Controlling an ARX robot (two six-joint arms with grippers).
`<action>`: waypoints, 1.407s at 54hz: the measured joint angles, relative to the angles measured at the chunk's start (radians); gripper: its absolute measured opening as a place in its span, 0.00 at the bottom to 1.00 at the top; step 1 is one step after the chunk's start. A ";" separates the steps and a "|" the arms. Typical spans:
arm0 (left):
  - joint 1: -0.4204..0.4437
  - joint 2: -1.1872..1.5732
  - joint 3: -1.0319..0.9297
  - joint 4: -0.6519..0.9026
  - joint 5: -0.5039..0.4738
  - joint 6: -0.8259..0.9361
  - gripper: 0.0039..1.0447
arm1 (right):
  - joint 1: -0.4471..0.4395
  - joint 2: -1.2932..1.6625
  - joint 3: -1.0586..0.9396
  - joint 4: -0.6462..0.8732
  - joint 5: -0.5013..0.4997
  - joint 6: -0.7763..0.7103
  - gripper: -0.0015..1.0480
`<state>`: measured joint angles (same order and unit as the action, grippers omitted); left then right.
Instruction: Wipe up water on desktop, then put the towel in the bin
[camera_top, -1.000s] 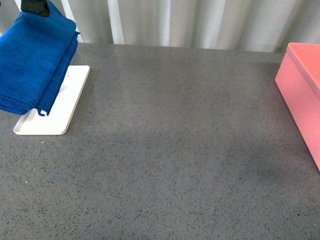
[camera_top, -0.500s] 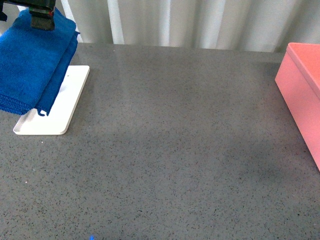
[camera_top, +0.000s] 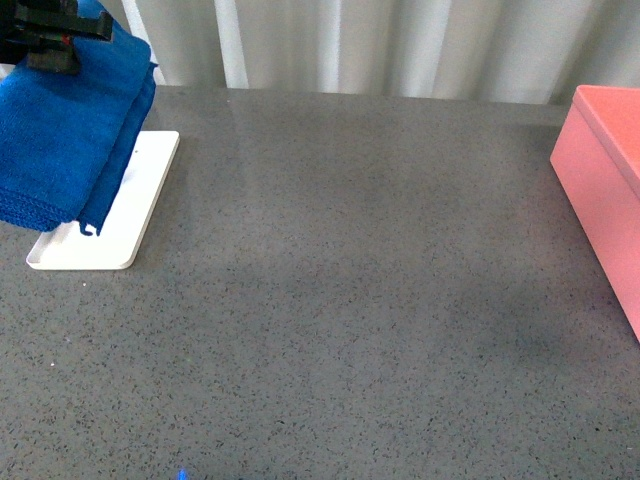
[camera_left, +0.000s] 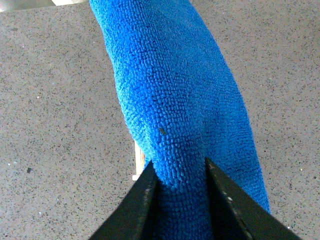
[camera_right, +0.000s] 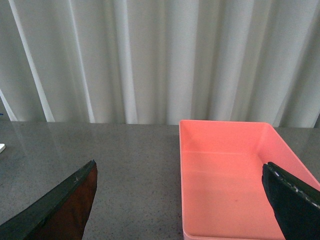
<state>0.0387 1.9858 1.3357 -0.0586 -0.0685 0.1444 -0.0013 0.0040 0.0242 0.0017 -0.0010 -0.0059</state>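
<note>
Above the white tray: left end effector pinched tight on the towel, which hangs folded over the tray's left side. It has moved lower since half a second ago. Right end effector spread wide, holding nothing. Bin, well apart from the tray across the surface, shows only bare pink floor.

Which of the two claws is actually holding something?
The left gripper: it is pinched shut on the blue towel. The right gripper is wide open and empty, facing the pink bin.
</note>
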 joint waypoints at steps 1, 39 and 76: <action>0.001 0.000 0.000 0.001 0.000 -0.002 0.23 | 0.000 0.000 0.000 0.000 0.000 0.000 0.93; 0.017 -0.213 0.042 -0.012 0.203 -0.136 0.04 | 0.000 0.000 0.000 0.000 0.000 0.000 0.93; -0.439 -0.460 -0.338 0.301 0.401 -0.491 0.04 | 0.000 0.000 0.000 0.000 0.000 0.000 0.93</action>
<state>-0.4007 1.5261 0.9974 0.2424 0.3328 -0.3470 -0.0013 0.0040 0.0242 0.0017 -0.0010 -0.0059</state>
